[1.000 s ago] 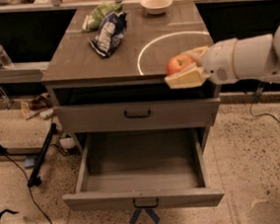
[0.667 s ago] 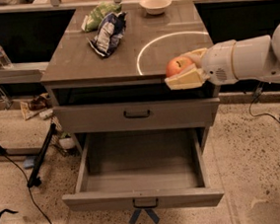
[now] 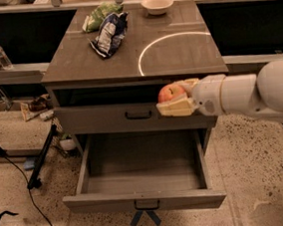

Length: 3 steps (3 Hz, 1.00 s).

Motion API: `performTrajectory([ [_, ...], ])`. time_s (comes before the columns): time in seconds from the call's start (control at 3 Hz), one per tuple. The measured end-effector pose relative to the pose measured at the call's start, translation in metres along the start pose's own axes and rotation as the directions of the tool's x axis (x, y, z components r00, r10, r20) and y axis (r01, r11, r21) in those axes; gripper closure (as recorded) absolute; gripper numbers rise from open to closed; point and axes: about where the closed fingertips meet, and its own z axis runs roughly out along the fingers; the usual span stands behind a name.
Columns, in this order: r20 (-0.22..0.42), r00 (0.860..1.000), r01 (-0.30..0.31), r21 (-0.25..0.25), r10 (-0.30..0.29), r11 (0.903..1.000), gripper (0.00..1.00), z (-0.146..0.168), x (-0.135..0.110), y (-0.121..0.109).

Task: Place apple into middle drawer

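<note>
We can read no text, not even on the chip bag (image 3: 108, 34). The gripper (image 3: 173, 97) hangs before the upper drawer front (image 3: 102, 120), clasping the apple (image 3: 169, 92).

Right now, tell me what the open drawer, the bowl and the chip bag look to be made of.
Open drawer: probably wood or laminate, matte grey-brown flat panels. Bowl: cream, smooth; ceramic or plastic, cannot tell. Chip bag: crinkled, shiny film. The gripper, holding the apple, hangs before the closed drawer front.

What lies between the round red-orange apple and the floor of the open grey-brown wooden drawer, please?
Nothing, in the camera view: the gripper holds the apple above the bare drawer.
</note>
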Motion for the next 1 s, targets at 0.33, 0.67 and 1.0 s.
performTrajectory([
  [0.33, 0.012, 1.000, -0.009, -0.019, 0.009, 0.9998, 1.00, 0.032, 0.060, 0.030],
  [0.67, 0.037, 0.999, 0.025, -0.037, -0.023, 0.9990, 1.00, 0.062, 0.098, 0.046],
  [1.0, 0.037, 0.999, 0.025, -0.037, -0.023, 0.9990, 1.00, 0.062, 0.098, 0.046],
])
